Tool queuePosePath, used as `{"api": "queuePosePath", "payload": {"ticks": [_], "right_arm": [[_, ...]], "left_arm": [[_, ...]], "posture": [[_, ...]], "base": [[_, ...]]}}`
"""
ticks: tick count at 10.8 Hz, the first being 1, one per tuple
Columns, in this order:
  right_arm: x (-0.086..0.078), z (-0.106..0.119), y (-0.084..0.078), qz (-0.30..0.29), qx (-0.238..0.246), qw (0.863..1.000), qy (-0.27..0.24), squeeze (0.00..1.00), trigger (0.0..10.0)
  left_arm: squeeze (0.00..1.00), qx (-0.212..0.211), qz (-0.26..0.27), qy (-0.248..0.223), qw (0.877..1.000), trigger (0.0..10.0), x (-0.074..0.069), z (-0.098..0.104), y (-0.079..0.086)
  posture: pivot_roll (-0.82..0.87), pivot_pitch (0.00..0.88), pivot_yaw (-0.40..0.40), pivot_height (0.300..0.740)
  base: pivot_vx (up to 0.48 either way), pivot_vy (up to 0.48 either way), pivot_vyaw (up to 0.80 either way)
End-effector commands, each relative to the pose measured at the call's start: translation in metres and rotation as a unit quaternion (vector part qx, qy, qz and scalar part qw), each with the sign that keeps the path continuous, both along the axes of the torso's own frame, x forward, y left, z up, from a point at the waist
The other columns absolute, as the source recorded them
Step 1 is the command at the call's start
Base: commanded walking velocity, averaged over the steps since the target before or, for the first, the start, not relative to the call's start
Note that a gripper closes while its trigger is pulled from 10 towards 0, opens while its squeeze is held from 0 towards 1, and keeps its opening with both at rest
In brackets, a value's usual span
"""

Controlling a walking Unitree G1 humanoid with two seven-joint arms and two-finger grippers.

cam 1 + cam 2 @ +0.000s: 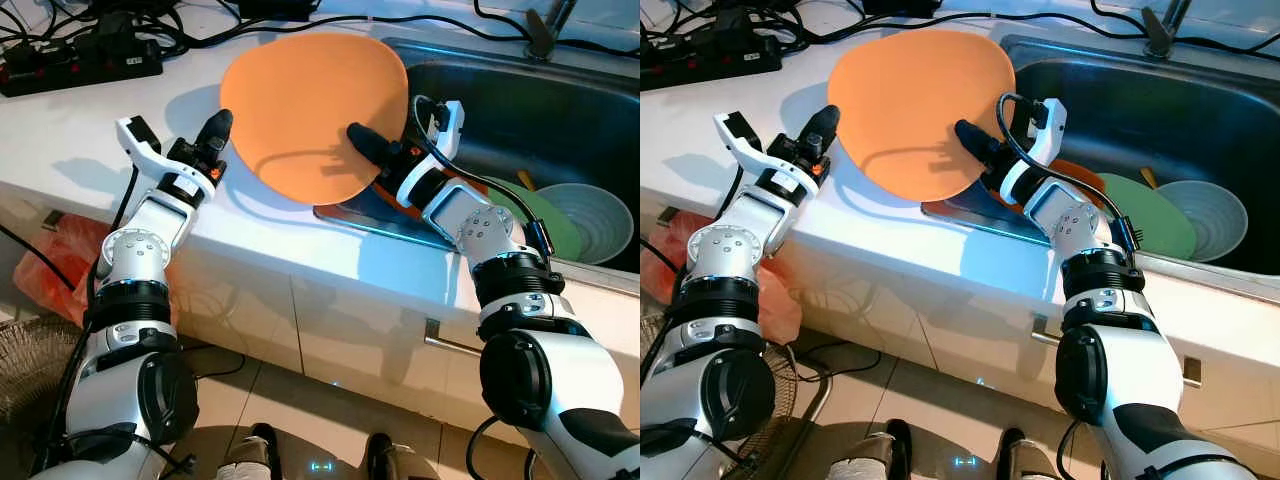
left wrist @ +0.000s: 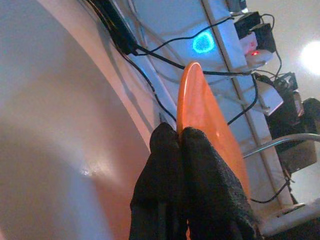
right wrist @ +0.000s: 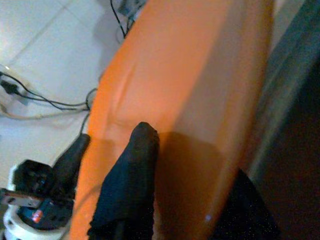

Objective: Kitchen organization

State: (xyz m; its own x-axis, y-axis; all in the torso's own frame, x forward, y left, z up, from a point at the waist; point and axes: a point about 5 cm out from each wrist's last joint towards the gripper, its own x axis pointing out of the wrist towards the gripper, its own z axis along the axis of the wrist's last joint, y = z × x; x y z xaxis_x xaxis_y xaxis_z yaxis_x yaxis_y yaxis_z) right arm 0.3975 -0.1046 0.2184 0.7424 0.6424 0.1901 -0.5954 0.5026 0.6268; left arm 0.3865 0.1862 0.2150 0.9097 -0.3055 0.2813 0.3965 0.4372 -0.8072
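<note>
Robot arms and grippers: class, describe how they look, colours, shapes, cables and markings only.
Both arms are silver-white shells with black ringed joints. The left gripper and right gripper each have long black fingers with a rough, textured surface. Small orange accents sit at the wrists; a black cable loops over the right wrist.

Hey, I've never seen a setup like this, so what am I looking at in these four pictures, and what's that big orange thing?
This is a humanoid robot with two silver arms, each ending in two black fingers. The two wide pictures come from cameras on its head, looking down at a white counter and a steel sink. The two close-ups come from cameras on its wrists. The orange thing is a large flat plate, tilted up off the counter. The left gripper pinches its left edge, and the right gripper grips its right side. In the sink lie a green plate and a pale bowl. Power strips and cables sit at the back.
</note>
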Motion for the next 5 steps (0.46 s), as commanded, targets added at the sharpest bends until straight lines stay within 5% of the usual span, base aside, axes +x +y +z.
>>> {"api": "queuePosePath", "payload": {"ticks": [1, 3, 4, 5], "right_arm": [[-0.0016, -0.0072, 0.0076, 0.015, -0.001, 1.0, 0.012, 0.0, 0.0], [-0.0018, -0.0083, 0.0041, 0.014, -0.01, 1.0, 0.014, 0.0, 0.0], [-0.0018, -0.0083, 0.0016, 0.012, -0.011, 1.0, 0.013, 0.0, 0.0], [-0.0017, -0.0082, 0.0008, 0.012, -0.012, 1.0, 0.013, 0.0, 0.0]], "left_arm": [[0.0, 0.015, -0.012, 0.123, 0.992, 10.0, -0.0075, -0.0572, -0.0077], [0.0, 0.022, -0.013, 0.124, 0.992, 10.0, -0.0068, -0.0577, -0.0087], [0.9, 0.028, -0.021, 0.122, 0.992, 10.0, -0.0067, -0.0564, -0.0112], [1.0, 0.03, -0.028, 0.119, 0.992, 10.0, -0.0066, -0.0551, -0.0134]], "posture": [[0.08, 0.233, 0.014, 0.74], [0.08, 0.225, 0.014, 0.74], [0.08, 0.221, 0.014, 0.74], [0.08, 0.218, 0.014, 0.74]], "base": [[0.0, 0.0, 0.0], [0.0, 0.0, 0.0], [0.0, 0.0, 0.0], [0.0, 0.0, 0.0]]}}
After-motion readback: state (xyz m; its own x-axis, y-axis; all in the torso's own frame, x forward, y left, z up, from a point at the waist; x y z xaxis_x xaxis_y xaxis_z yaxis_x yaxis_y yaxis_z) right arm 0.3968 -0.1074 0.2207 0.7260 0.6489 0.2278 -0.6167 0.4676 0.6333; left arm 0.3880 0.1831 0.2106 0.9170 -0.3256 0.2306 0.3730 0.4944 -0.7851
